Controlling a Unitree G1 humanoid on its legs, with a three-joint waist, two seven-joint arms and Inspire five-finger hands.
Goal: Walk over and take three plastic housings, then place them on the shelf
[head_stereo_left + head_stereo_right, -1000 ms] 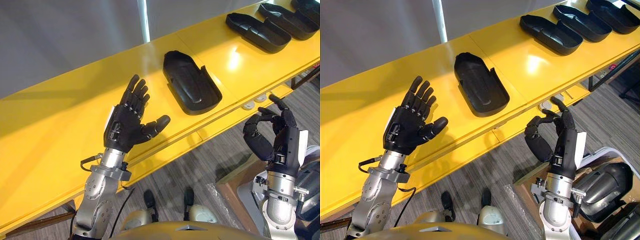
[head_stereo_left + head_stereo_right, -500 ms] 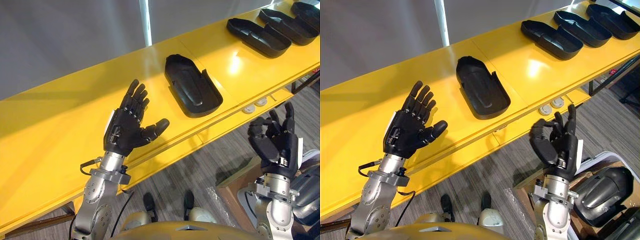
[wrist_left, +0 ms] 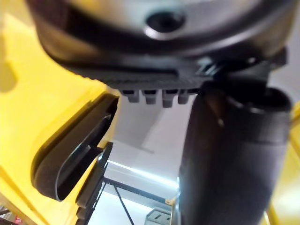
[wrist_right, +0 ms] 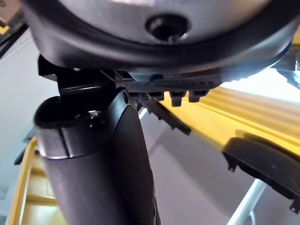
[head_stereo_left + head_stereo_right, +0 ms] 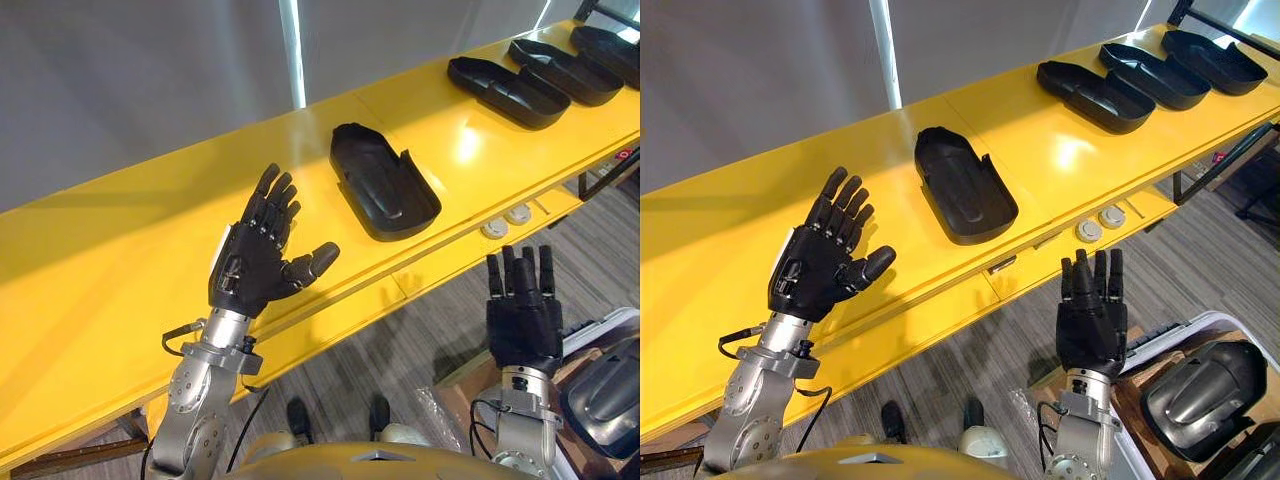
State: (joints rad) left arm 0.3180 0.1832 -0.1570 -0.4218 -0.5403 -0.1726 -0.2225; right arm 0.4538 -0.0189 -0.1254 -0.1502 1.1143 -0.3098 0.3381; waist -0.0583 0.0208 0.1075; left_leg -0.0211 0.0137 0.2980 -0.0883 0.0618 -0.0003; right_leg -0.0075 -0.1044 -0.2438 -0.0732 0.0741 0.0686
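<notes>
Hovering over the shelf (image 5: 120, 250), the left hand (image 5: 255, 270) has fingers spread, holding nothing. One housing (image 5: 383, 182) lies just right of it, three more housings (image 5: 1153, 75) beyond. The right hand (image 5: 522, 315), fingers straight, hangs below the shelf edge.

Left: dark left hand (image 5: 258, 270) held up at left, fingers straight and fanned, thumb out.
Right: dark right hand (image 5: 524, 322) low, near right, fingers straight, side by side.
</notes>
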